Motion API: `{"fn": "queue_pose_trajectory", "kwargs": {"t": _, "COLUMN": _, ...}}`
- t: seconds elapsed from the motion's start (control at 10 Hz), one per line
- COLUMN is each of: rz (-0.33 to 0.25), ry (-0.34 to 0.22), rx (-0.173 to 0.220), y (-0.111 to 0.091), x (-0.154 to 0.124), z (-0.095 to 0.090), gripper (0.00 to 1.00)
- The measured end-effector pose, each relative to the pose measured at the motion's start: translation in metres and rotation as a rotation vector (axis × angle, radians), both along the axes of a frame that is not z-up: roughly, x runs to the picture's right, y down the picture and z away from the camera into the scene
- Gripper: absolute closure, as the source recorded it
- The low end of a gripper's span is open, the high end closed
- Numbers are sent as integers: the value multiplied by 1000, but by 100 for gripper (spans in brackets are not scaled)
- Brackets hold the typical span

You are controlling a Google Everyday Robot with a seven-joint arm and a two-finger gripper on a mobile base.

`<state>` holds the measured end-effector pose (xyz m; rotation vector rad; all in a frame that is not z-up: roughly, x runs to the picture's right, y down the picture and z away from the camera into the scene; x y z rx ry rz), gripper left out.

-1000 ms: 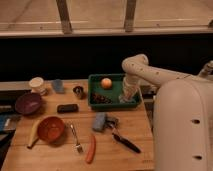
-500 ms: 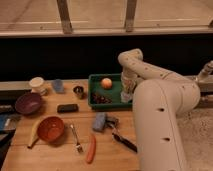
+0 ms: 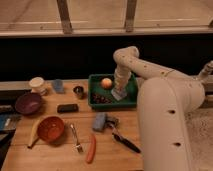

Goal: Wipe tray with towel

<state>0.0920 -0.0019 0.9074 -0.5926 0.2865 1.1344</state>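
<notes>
The dark-green tray [image 3: 131, 102] sits at the back of the wooden table, right of centre. In it lie an orange ball [image 3: 106, 83] and a dark cluster of grapes [image 3: 100, 98]. My gripper [image 3: 120, 89] points down into the tray's right half, just right of the ball. It is shut on the pale grey-blue towel [image 3: 119, 94], which rests on the tray floor under it. My arm reaches in from the right and hides the tray's right rim.
Left of the tray stand a metal cup [image 3: 78, 91], a small blue cup [image 3: 58, 85] and a white cup [image 3: 36, 84]. In front are a purple bowl [image 3: 28, 103], an orange bowl [image 3: 50, 128], a fork [image 3: 76, 137], a blue-grey block [image 3: 100, 121] and a black-handled tool [image 3: 125, 142].
My gripper and the towel have slid left across the tray floor, from near its right side toward the orange ball. My arm has swung to the left.
</notes>
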Motion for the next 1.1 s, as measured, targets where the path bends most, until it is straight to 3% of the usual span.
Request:
{"fn": "queue_pose_trajectory", "kwargs": {"t": 0.3, "rz": 13, "ry": -24, "rx": 6, "y": 29, "x": -11, "z": -34, "gripper": 98}}
{"fn": "queue_pose_trajectory", "kwargs": {"t": 0.6, "rz": 81, "ry": 25, "rx": 12, "y": 45, "x": 24, "z": -51, "gripper": 98}}
{"fn": "queue_pose_trajectory", "kwargs": {"t": 0.8, "rz": 138, "ry": 93, "rx": 19, "y": 43, "x": 63, "z": -45, "gripper": 98}}
{"fn": "queue_pose_trajectory", "kwargs": {"t": 1.1, "rz": 167, "ry": 120, "rx": 31, "y": 16, "x": 80, "z": -14, "gripper": 98}}
